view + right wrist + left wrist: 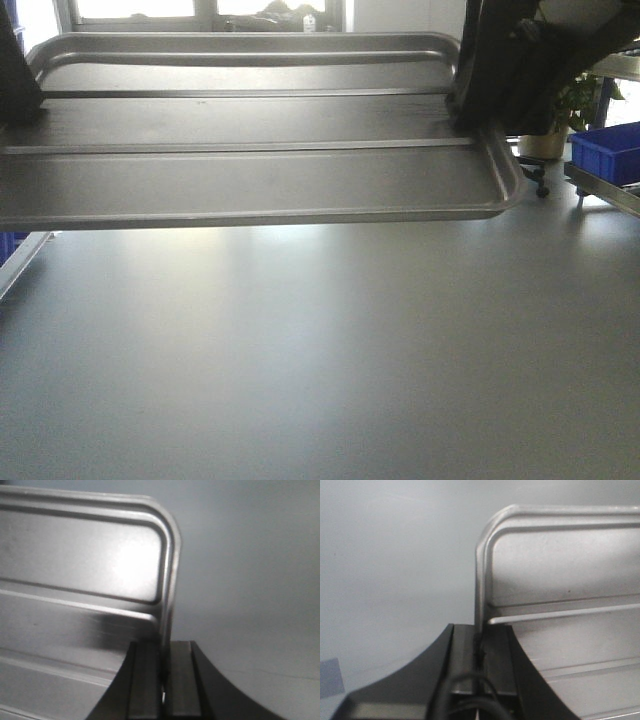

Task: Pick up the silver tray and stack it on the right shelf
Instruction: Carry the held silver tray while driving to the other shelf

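Note:
The silver tray (250, 150), shiny, with a rolled rim and two long ridges, hangs level in the air above the grey floor. My left gripper (479, 647) is shut on the rim of its left short edge (481, 580). My right gripper (165, 650) is shut on the rim of its right short edge (170, 580). In the front view the left arm (15, 80) and the right arm (500, 60) show as dark shapes at the tray's two ends. Only a steel rail (600, 185) shows at the far right edge; the right shelf itself is not clearly in view.
The grey floor (320, 350) spreads under the tray. A blue bin (608, 152) stands at the far right on the steel rail. A potted plant (555, 115) stands behind it. A pale rail (18, 262) runs along the left edge.

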`<move>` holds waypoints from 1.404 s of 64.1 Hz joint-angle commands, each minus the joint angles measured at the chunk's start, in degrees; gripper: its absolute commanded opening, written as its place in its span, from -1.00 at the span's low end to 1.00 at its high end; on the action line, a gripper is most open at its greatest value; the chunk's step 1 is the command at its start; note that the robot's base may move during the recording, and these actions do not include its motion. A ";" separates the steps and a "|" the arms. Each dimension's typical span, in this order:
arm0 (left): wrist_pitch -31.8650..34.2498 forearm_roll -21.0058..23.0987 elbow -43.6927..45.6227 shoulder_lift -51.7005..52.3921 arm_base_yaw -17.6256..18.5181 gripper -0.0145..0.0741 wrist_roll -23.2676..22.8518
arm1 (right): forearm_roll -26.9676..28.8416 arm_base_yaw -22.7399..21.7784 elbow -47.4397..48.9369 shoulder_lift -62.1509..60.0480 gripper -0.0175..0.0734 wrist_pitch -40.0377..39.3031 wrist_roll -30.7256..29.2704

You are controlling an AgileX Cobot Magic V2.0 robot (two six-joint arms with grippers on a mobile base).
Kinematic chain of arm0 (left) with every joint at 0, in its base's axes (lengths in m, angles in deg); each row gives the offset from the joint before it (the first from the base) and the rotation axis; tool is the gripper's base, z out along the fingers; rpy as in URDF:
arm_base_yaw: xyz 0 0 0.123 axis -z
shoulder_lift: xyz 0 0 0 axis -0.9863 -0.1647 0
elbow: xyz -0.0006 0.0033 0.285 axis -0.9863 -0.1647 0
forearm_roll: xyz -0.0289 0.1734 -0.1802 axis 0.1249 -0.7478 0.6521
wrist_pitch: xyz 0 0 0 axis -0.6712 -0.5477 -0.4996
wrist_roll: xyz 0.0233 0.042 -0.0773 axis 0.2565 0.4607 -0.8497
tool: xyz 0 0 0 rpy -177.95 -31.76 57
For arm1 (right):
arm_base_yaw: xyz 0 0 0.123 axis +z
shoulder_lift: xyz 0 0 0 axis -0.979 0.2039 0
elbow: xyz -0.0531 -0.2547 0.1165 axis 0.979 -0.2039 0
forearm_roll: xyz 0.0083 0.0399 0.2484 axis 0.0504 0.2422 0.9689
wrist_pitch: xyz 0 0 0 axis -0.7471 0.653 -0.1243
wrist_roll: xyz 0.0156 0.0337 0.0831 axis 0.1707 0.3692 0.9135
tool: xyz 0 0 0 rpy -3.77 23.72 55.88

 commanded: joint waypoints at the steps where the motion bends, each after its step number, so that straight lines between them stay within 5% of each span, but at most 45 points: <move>1: 0.21 -3.01 1.82 1.41 -0.04 -0.89 0.23 | -3.36 -0.28 1.43 -1.80 -0.49 -0.06 -0.97; 90: 0.21 -1.98 1.82 1.41 -0.04 -0.89 0.23 | -3.36 -0.33 1.43 -1.80 -0.49 -0.11 -0.97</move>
